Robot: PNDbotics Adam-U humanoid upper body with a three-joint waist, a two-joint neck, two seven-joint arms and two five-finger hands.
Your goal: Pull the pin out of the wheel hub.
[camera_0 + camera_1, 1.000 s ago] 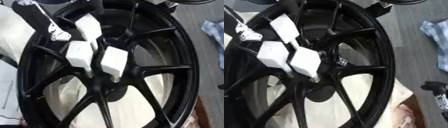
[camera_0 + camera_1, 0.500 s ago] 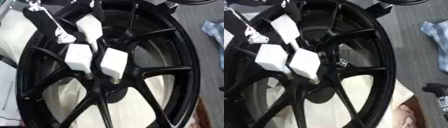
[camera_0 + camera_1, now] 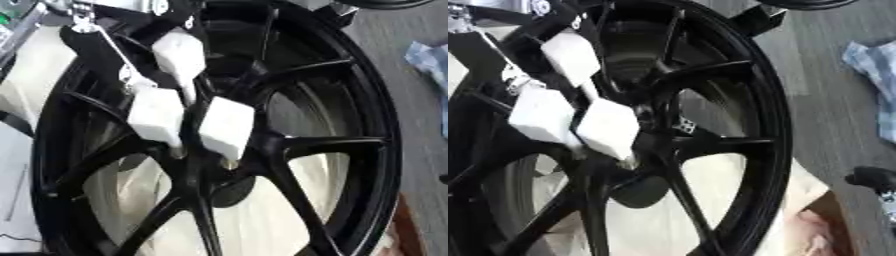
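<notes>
We can't make out the pin itself; the wheel hub (image 3: 229,165) sits mid-wheel (image 3: 376,125). The left hand (image 3: 188,107) comes from the top left, white-padded fingertips (image 3: 226,126) closed together at the hub. No readable writing. A blue checked cloth (image 3: 872,65) lies by the right edge.

You look down from the head, close over the black wheel (image 3: 262,150). Both eyes share its hub and spokes; the right eye sits slightly further right.
</notes>
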